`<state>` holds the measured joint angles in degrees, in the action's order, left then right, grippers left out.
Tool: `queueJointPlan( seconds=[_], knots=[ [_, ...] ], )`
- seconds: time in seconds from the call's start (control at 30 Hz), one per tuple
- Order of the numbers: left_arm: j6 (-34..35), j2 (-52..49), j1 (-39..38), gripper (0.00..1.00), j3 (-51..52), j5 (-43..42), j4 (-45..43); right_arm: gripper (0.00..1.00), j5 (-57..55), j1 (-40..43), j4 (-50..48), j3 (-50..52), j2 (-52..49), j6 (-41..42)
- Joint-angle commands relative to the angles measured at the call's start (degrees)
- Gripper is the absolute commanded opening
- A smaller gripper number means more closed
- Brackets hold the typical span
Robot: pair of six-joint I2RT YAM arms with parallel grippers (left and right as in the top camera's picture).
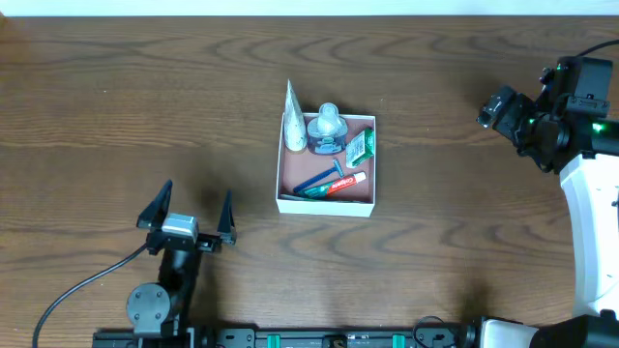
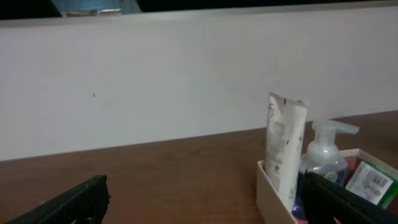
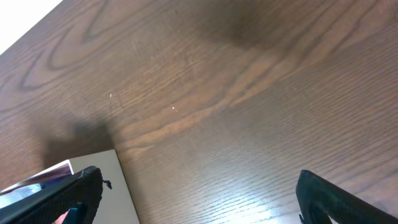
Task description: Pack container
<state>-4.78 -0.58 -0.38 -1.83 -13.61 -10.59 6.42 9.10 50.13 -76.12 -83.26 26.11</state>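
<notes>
The container (image 1: 324,206), a shallow square box with white walls and a pinkish floor, sits mid-table. In it a white tube (image 1: 292,126) and a clear pump bottle (image 1: 327,129) stand upright, and a green packet (image 1: 360,145), a blue-handled stick (image 1: 319,179) and a red toothpaste tube (image 1: 340,186) lie flat. My left gripper (image 1: 193,206) is open and empty, front left of the box. The left wrist view shows its fingers (image 2: 205,205), the box wall (image 2: 270,193), tube (image 2: 283,143) and bottle (image 2: 323,155). My right gripper (image 1: 498,108) is far right, open and empty (image 3: 199,199).
Brown wood table (image 1: 116,106). A white wall (image 2: 155,81) runs behind the table's far edge. A white robot part (image 1: 592,222) stands at the right edge. A white flat corner (image 3: 106,186) shows at the lower left of the right wrist view; I cannot tell what it is.
</notes>
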Motion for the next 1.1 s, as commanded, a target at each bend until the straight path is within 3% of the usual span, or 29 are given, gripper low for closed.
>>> queueJointPlan(
  seconds=[0.0, 0.2, 0.53, 1.07],
  knots=[
    [-0.5, 0.5, 0.3, 0.98, 1.6, -0.8, 0.0, 0.99, -0.2, 0.3, 0.1, -0.5, 0.0, -0.5],
    [-0.6, 0.5, 0.3, 0.98, 1.6, -1.0, 1.1, 0.99, -0.2, 0.3, 0.1, -0.5, 0.0, -0.5],
    [-0.6, 0.5, 0.4, 0.98, 1.6, -0.9, 13.7, 0.99, -0.2, 0.3, 0.1, -0.5, 0.0, -0.5],
    [-0.6, 0.5, 0.4, 0.98, 1.6, -0.8, 13.5, 0.99, -0.2, 0.3, 0.1, -0.5, 0.0, -0.5]
  ],
)
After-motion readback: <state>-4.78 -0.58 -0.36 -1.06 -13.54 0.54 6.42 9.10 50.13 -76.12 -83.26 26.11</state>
